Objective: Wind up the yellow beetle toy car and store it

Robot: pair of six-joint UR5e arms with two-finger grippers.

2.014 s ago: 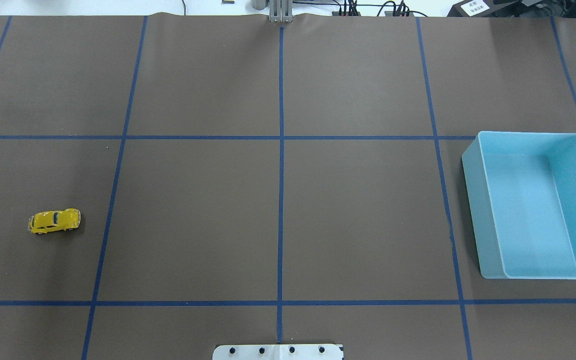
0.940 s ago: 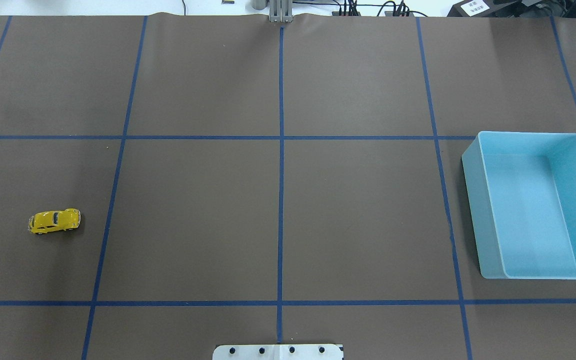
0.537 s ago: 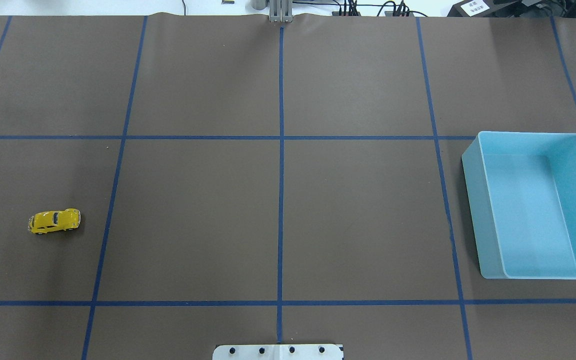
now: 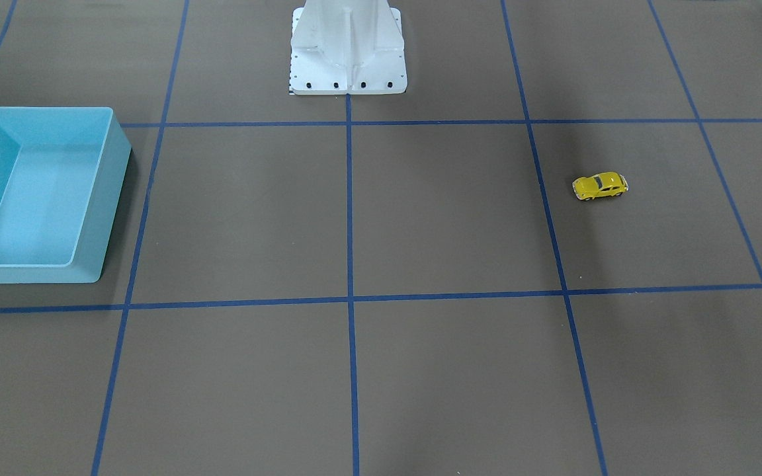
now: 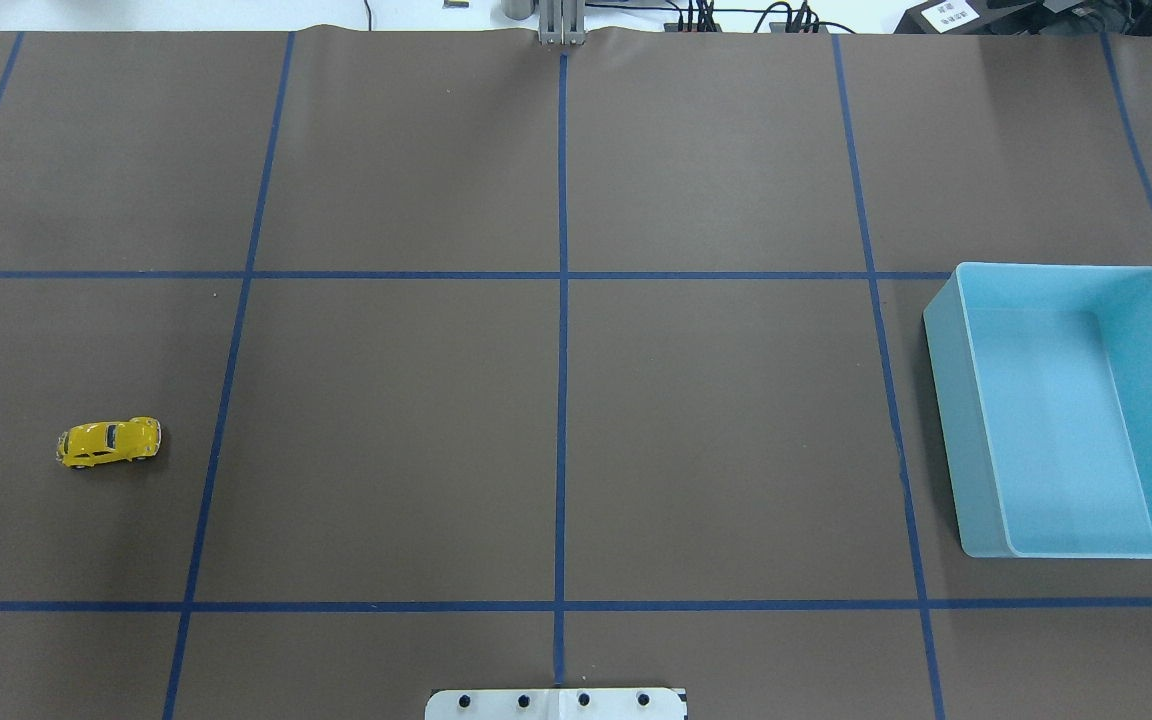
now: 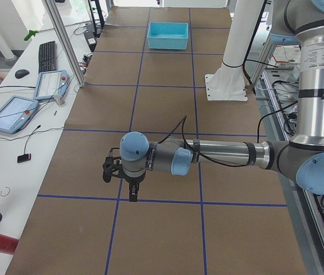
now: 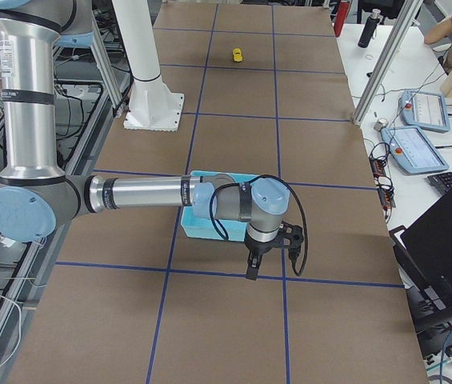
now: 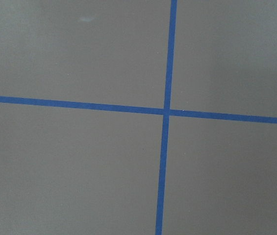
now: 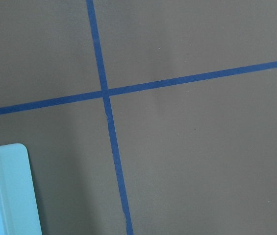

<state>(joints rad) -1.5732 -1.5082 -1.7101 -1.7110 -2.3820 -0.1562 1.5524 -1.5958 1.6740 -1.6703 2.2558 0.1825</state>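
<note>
The yellow beetle toy car [image 5: 108,443] stands on its wheels on the brown mat at the left side, also in the front-facing view [image 4: 600,186] and small and far in the exterior right view [image 7: 237,54]. The empty light blue bin [image 5: 944,400] sits at the right side [image 4: 102,198]. My left gripper [image 6: 132,196] shows only in the exterior left view, hanging over a tape crossing; I cannot tell whether it is open. My right gripper [image 7: 250,272] shows only in the exterior right view, just in front of the bin [image 7: 198,230]; I cannot tell its state. Neither wrist view shows the car.
The mat is marked with a blue tape grid [image 5: 562,400]. The white robot base [image 4: 348,46] stands at the table's middle edge. The bin's corner [image 9: 6,196] shows in the right wrist view. Operator desks with tablets [image 6: 12,112] flank the far side.
</note>
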